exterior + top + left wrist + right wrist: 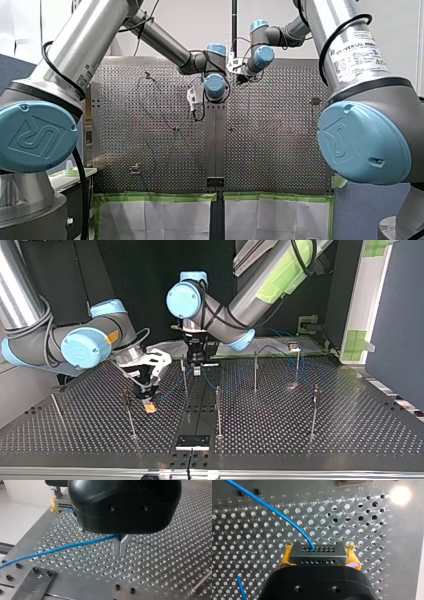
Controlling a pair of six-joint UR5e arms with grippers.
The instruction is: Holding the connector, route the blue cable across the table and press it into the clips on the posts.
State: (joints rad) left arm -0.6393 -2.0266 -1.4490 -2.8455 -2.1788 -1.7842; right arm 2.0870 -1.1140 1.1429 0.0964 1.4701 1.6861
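- Jaws of our right gripper point(317, 555) are clamped on the grey connector point(317, 552), with a yellow pad point(286, 559) pressed against each end of it.
- We find the blue cable point(287, 519) leaving the connector's face and curving away ahead of this gripper, low over the perforated table point(242, 530).
- Jaws of our left gripper point(120, 551) stand tip to tip. Its metal fingers point(116, 547) close round the cable, which crosses them just below the gripper housing and runs off to one side, close over the table.
- In the top view we place the right gripper left of centre in the frame, its tip just above the table and near the foot of a post.
- In the same view the left gripper hangs at upper centre, just beside another post.
- Upright posts point(218, 410) are spread across the middle of that frame. From these views we cannot tell whether any clip holds the cable.
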